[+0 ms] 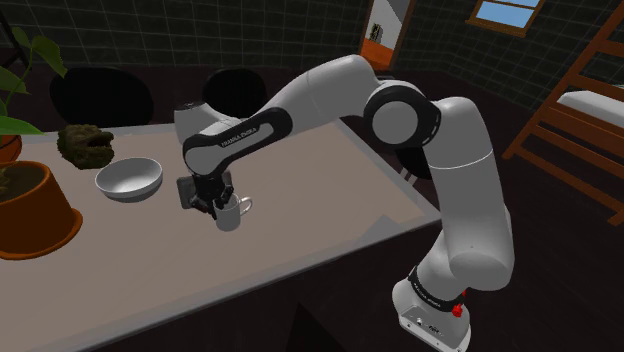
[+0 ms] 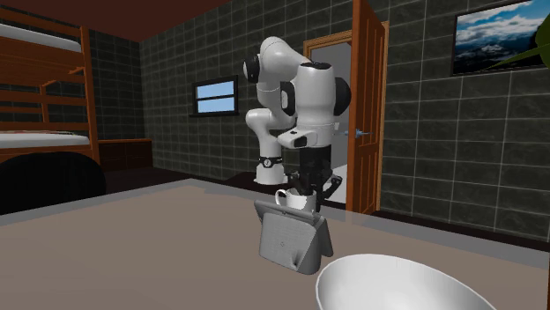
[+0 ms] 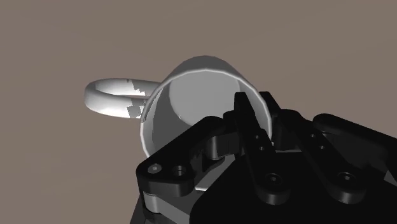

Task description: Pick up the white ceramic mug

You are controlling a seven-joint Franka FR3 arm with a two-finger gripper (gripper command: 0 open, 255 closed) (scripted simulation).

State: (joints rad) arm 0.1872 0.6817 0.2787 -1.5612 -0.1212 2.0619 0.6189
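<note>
Shoulder view: high mount beside and slightly behind the stand, which sits at the frame's lower right. It faces down across the table at medium range.

Second exterior view: low mount near table level on the opposite side. It faces the arm, with the bowl close at lower right.

Wrist view: mounted on the hand, looking along the claw at the table from very close.

All three views share the mug.

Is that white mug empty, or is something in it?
Empty, as far as it shows: the wrist view looks into the mug and sees a bare grey-white inside, though the tool hides part.
</note>
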